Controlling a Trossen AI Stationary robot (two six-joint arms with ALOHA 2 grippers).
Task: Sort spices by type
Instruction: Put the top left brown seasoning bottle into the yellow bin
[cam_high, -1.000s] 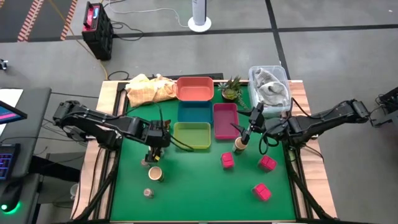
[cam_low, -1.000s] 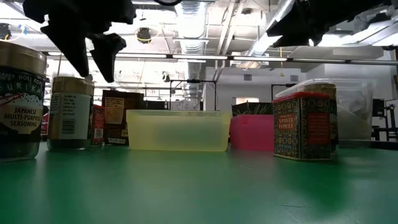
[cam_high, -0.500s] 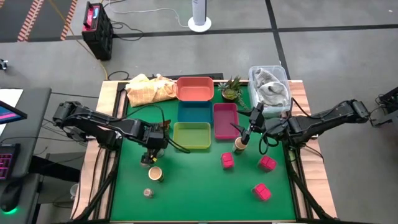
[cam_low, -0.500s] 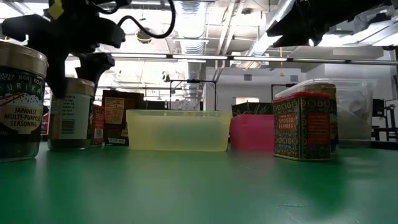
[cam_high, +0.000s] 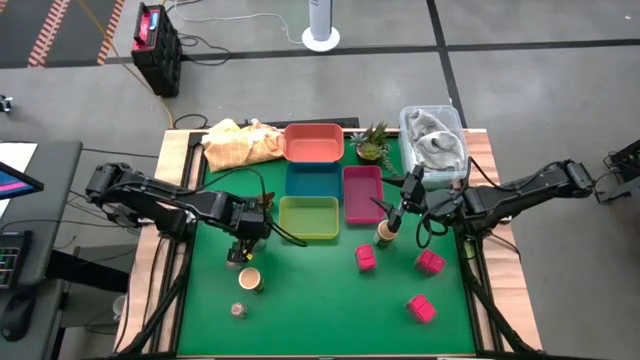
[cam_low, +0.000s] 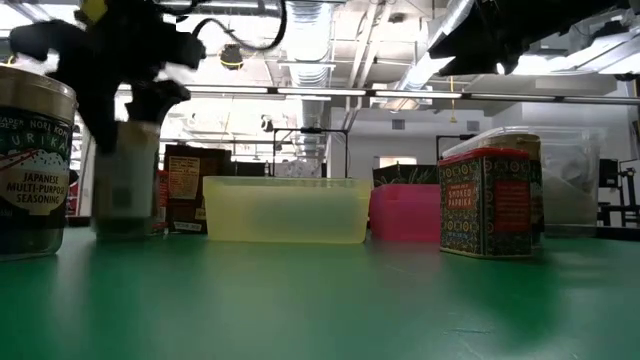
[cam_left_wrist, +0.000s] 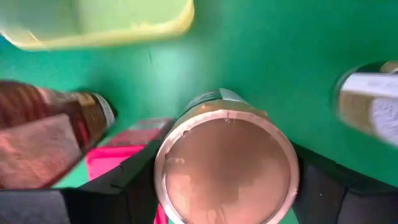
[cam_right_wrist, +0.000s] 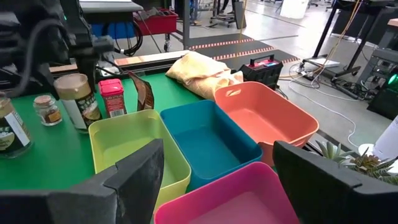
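left gripper (cam_high: 240, 250): centre-left of high view, fingers straddling cream-topped jar (cam_left_wrist: 227, 168), grip unclear
right gripper (cam_high: 392, 222): right of centre, fingers spread, over magenta tray (cam_high: 362, 193)

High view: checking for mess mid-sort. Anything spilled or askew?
Nothing spilled. Only a crumpled yellow cloth lies bunched at the green table's back edge, beside the orange plastic tray.

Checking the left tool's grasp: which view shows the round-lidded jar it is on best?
The left wrist view: the jar fills it, flanked by the left tool's fingers. The high view hides the jar under that tool, the low view blurs it, the right wrist view shows it far off.
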